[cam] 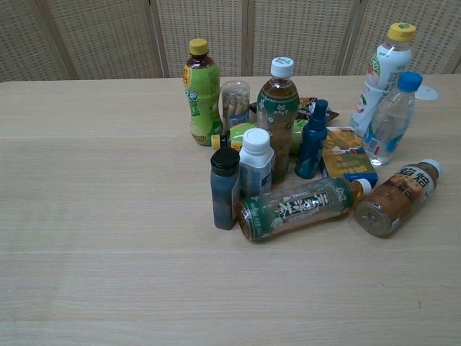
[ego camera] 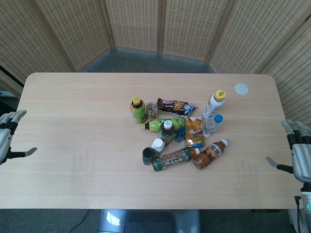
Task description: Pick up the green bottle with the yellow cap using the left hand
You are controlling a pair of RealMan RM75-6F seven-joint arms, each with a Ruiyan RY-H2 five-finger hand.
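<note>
Both hands are showing only in the head view, each cut off by the frame edge: the left hand (ego camera: 8,133) is hovering at the desk's (ego camera: 73,121) left side with fingers spread and holding nothing, and the right hand (ego camera: 297,148) is doing likewise at the right side. A second green bottle (ego camera: 160,124), lying on its side, is being largely hidden behind the cluster in the chest view. The green bottle with the yellow cap (ego camera: 138,110) (cam: 202,92) is standing upright at the cluster's far-left corner, showing a green label, dark contents near the neck, and a small clear jar (cam: 235,104) just beside it on its right. Wide bare desk is lying between the left hand and this bottle, whose left flank is standing unobstructed.
</note>
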